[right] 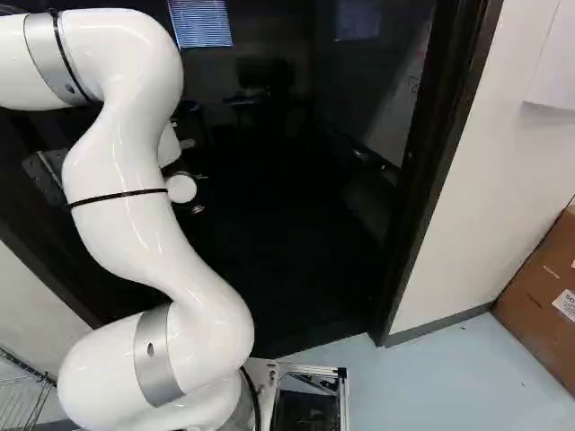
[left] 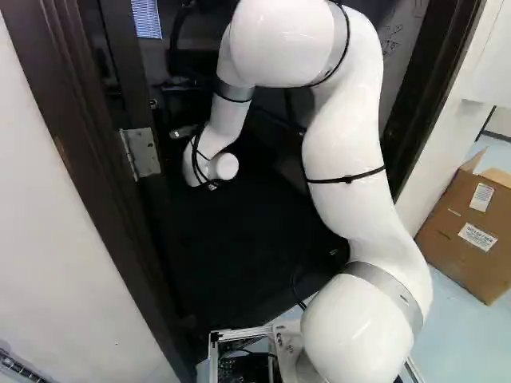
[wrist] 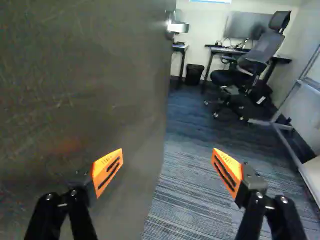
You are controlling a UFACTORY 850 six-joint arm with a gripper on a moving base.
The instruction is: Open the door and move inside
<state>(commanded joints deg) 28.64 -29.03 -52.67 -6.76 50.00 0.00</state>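
Two orange pads [wrist: 107, 171] apart, pincer [wrist: 167, 161] released beside door [wrist: 90, 90]; best nudge door wider, then creep base [right: 343, 404] through, clear of jamb [right: 431, 162] right of centre, right base view.

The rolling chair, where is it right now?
In the wrist view, the rolling chair is past the edge of the door, ahead of the gripper, right by the desk with the screen, near the black bin.
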